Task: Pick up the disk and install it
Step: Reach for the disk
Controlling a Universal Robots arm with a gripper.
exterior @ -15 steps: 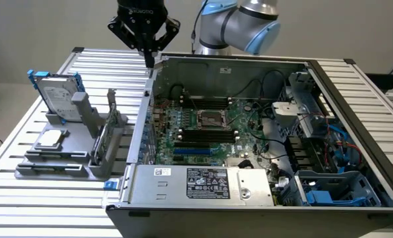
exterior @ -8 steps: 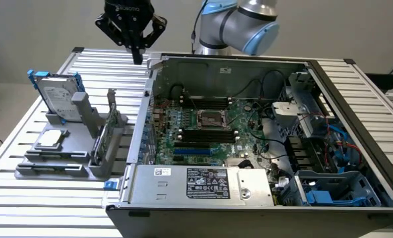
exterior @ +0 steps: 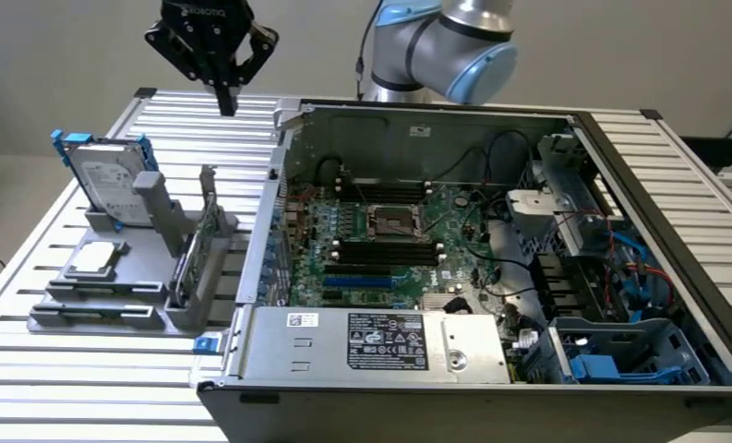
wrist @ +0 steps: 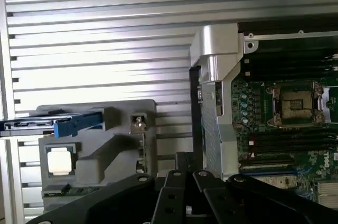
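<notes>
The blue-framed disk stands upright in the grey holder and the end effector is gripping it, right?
No. In the exterior view the end effector hangs shut and empty above the table, apart from the disk. The disk does stand upright in the grey holder.

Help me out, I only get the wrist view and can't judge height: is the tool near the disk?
Observer: No, the tool hangs high above the table, off to the exterior view's right of the disk.
Operator: Holding anything?
Observer: Nothing; it is shut and empty.
Operator: How does the disk sit?
Observer: Upright on edge in the grey holder, label side showing.
</notes>
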